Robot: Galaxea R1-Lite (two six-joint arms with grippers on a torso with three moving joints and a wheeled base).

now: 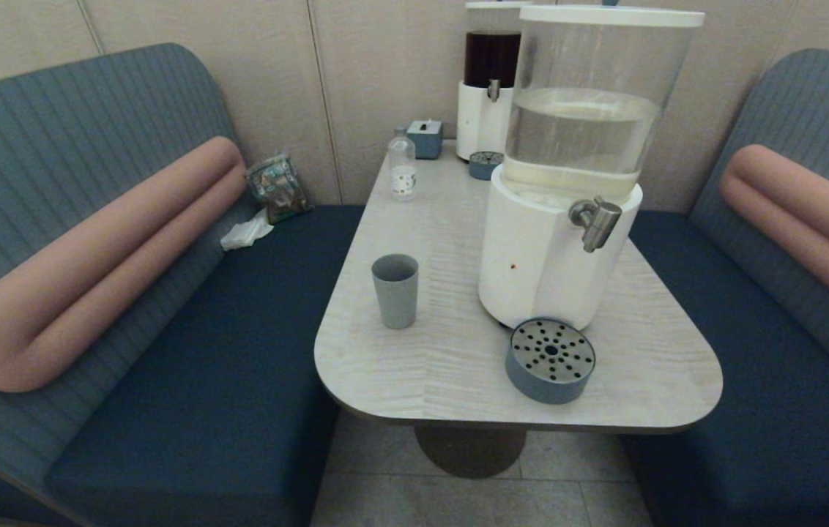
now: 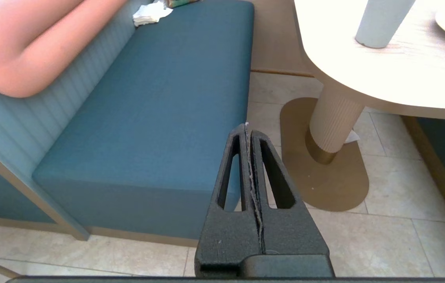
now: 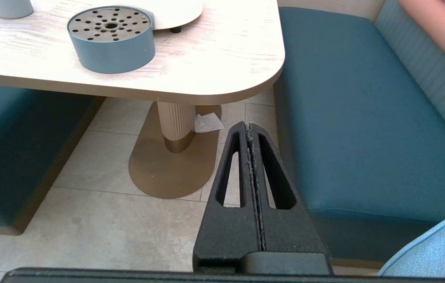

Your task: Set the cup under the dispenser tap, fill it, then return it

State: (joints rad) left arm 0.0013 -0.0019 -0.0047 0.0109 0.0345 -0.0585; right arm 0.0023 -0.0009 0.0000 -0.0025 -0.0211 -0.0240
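Observation:
The grey-blue cup [image 1: 395, 290] stands upright and empty on the left part of the table [image 1: 444, 366], well left of the dispenser. Its lower half also shows in the left wrist view as the cup [image 2: 381, 21]. The steel tap [image 1: 596, 221] sticks out of the white-based dispenser [image 1: 554, 256], above and behind the round drip tray [image 1: 551, 359]. Neither arm shows in the head view. My left gripper [image 2: 248, 127] hangs shut and empty below the table's left edge, over the floor by the left bench. My right gripper [image 3: 249, 125] hangs shut and empty below the table's right front corner.
A small clear bottle [image 1: 402, 167], a grey-blue box [image 1: 425, 137], a second dark-liquid dispenser [image 1: 489, 80] and a small tray [image 1: 485, 164] stand at the back of the table. Blue benches [image 1: 224, 380] flank it on both sides. The table's pedestal [image 3: 175, 122] stands on the tiled floor.

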